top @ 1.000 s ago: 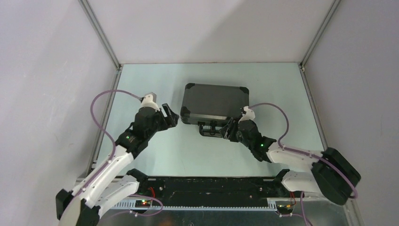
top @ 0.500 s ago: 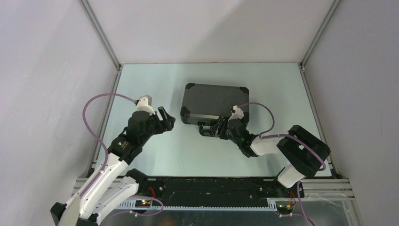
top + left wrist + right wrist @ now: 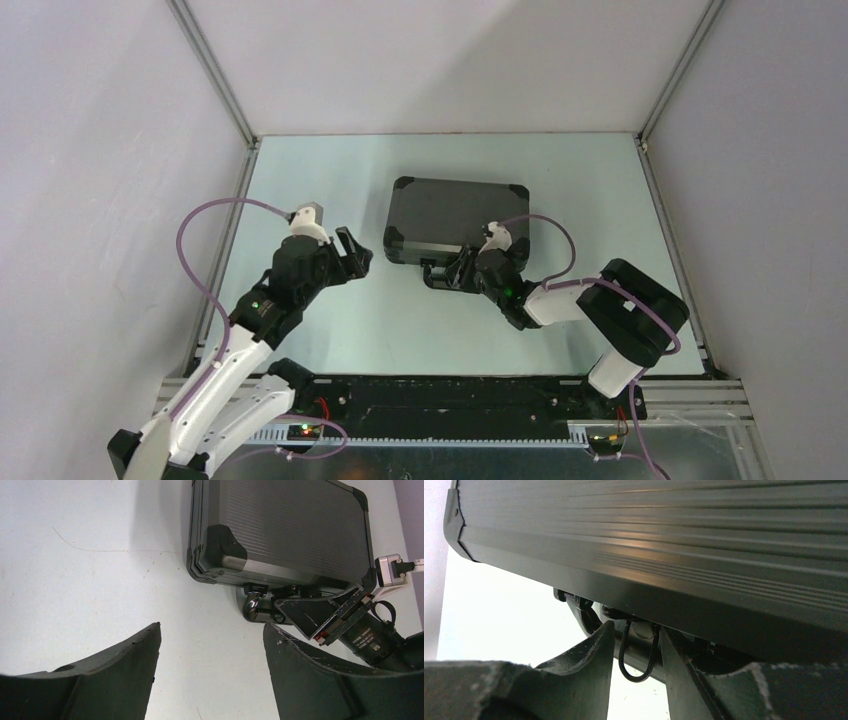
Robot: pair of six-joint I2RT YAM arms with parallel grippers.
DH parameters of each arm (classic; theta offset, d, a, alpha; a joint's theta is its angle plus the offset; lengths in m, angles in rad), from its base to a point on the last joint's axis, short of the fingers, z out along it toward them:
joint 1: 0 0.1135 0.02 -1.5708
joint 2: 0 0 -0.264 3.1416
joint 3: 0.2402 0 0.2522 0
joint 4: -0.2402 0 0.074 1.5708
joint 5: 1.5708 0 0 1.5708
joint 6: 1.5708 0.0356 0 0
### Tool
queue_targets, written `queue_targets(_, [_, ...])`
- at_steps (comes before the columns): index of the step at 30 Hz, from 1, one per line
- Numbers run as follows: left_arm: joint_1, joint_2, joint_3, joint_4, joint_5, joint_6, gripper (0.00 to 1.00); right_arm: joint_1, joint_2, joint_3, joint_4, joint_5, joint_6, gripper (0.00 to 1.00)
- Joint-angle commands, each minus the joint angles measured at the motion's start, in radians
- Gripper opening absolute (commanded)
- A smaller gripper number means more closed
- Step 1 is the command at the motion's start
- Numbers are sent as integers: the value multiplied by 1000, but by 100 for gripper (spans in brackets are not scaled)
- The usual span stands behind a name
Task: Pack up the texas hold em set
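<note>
Briefcase (image 3: 455, 215) lies closed, table (image 3: 310, 170) showing beyond every edge.

The briefcase (image 3: 674, 540) is running off the top and right edges of the right wrist view. At the top view's centre, the right gripper (image 3: 460, 272) is covering part of its handle (image 3: 433, 277).

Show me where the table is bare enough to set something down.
Bare table beyond and left of the briefcase, right of it to the rail, and near, between the arms. Crowded: its near edge, where the right pincer is at the handle.
</note>
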Motion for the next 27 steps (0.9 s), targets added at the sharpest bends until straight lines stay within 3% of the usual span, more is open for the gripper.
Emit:
queue_targets(1, [-1,-1,42,2,-12,22,80,18,5,33,118,-43,-31,42])
queue_targets(14, [-1,11,41,2,-6,20,80,35,-44,34,235,-16,-106,49])
queue_targets(27, [-2,19,41,3,-3,20,80,35,-118,33,227,-29,-113,53])
